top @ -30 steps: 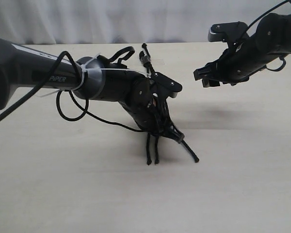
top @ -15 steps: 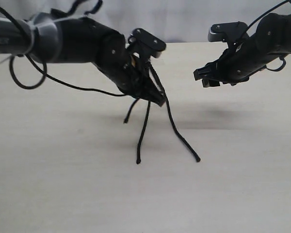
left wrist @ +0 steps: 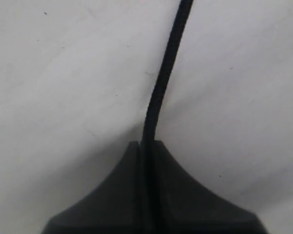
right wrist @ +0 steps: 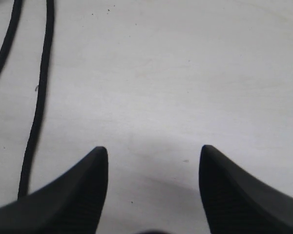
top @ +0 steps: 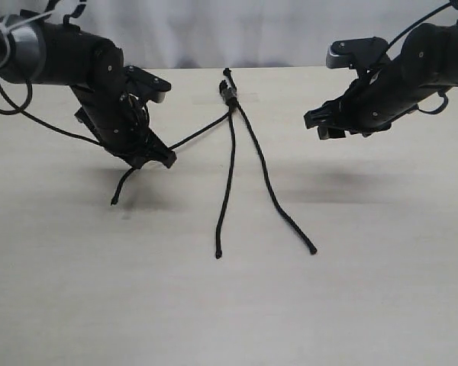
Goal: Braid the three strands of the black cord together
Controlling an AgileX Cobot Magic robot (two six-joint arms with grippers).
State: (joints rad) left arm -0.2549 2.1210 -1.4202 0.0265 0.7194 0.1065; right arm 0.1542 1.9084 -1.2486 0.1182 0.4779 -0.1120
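While two strands (top: 230,175) trail toward the camera, the third strand (top: 202,131) slants left.

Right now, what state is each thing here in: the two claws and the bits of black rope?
Left gripper: shut, pinching the left strand.
Right gripper: open, empty, above the table.
Left strand: stretched off to the side, its tip hanging below the gripper.
Middle strand: loose, lying nearly straight.
Right strand: loose, lying in a gentle curve.
Knot: tied, joining all three strands; nothing braided yet.
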